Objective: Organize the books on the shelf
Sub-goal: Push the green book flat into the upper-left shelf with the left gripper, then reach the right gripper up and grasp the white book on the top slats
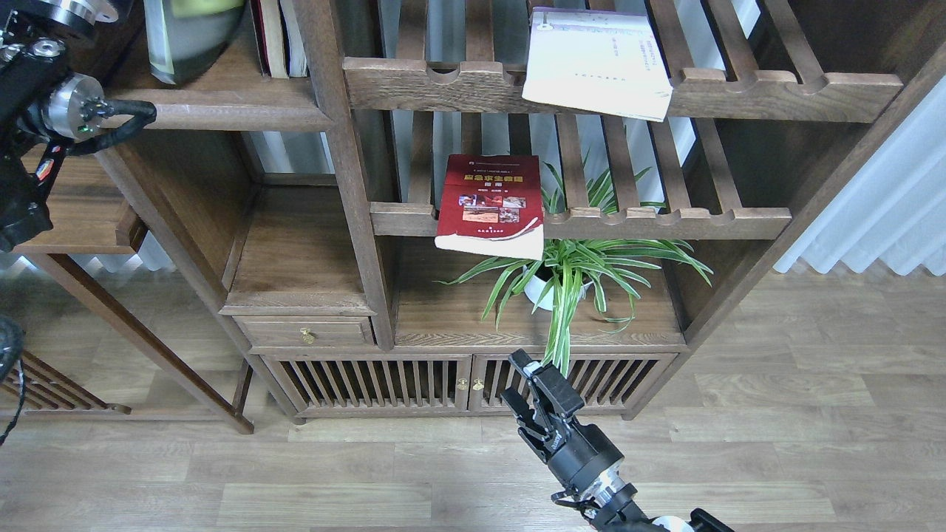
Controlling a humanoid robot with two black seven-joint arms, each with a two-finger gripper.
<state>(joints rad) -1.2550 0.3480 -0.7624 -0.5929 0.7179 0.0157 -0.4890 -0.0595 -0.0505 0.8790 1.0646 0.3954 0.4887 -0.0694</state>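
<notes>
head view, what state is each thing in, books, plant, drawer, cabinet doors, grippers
red book: flat on the lower slatted rack, front edge overhanging
white book: flat on the upper slatted rack, overhanging its rail
yellow-green book: on the solid shelf, partly out of view
plant: upright in a white pot
drawer: closed
cabinet doors: closed
right gripper: open, empty
left gripper: not in view

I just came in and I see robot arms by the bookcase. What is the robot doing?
It is tidying books, but it holds none right now. The right gripper hangs low in front of the cabinet, empty. The left arm is up at the left edge and its gripper is out of sight. A red book lies on a slatted rack above the plant, and a white book lies on the rack higher up.
</notes>
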